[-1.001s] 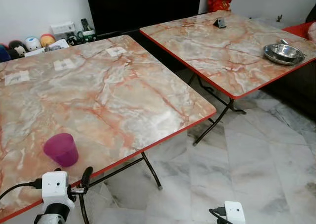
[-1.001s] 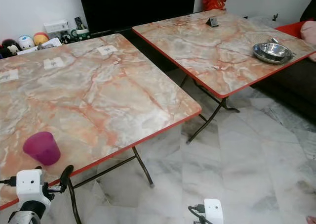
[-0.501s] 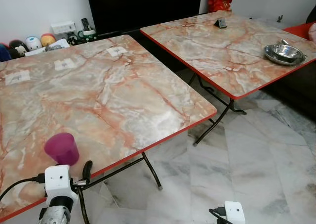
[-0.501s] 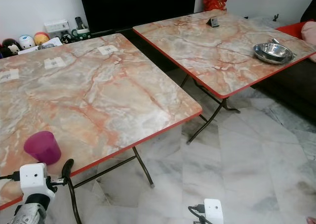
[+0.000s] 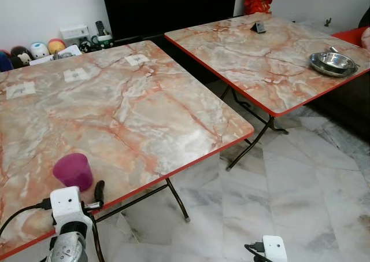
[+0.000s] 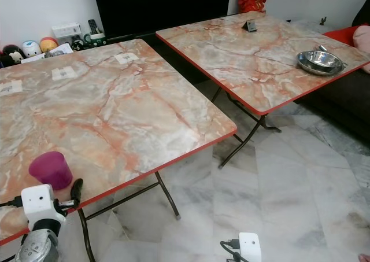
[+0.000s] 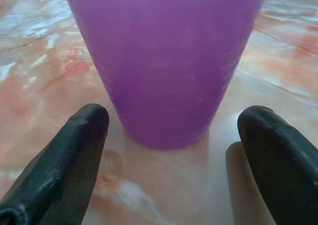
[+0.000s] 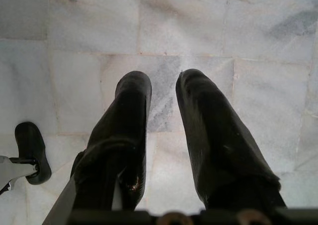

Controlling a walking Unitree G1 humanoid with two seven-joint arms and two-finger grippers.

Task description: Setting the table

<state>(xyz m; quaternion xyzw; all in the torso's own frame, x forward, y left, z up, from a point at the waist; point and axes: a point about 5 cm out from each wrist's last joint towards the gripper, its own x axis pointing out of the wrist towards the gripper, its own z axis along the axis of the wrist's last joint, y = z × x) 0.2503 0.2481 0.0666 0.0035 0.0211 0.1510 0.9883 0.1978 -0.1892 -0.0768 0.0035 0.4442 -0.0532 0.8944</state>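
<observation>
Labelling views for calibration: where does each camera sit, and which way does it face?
Head stereo pair: looks forward and down at two marble-top tables, purple cup, steel bowl; left arm low left.
Left wrist: along open left gripper, cup between fingers; shares cup with head.
Right wrist: hanging right gripper faces marble floor.
</observation>
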